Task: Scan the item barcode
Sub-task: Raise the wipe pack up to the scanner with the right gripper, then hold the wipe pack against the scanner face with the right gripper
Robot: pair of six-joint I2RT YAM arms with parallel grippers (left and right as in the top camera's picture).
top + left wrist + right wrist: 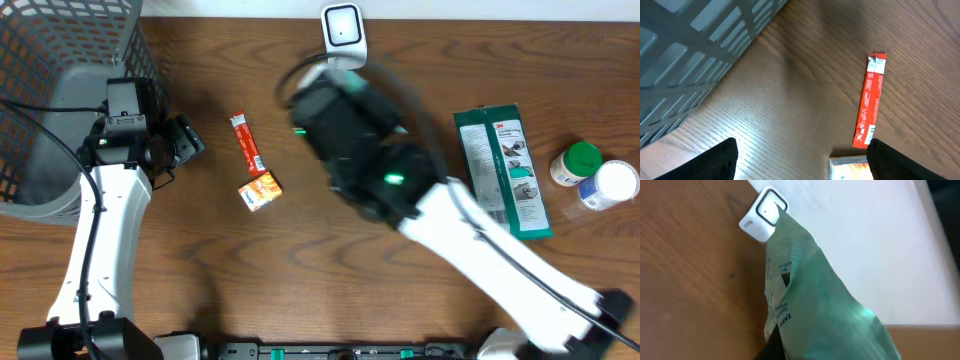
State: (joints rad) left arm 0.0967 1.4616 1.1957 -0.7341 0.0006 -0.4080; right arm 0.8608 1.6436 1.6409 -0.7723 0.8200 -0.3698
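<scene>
Right wrist view: the right gripper (776,349) is pinched tight on a green bag (815,295). The bag's top corner is up by the white scanner (763,214). I can't spot a barcode from here. To do this well, I think the bag should turn slowly until its printed side faces the scanner, held flat and steady. The left gripper (800,167) hangs wide open and empty, near the basket (690,45).

Matt wood-grain table (805,75), grey plastic basket (690,82), glossy red sachet (869,102), filmy green pouch (815,310)
</scene>
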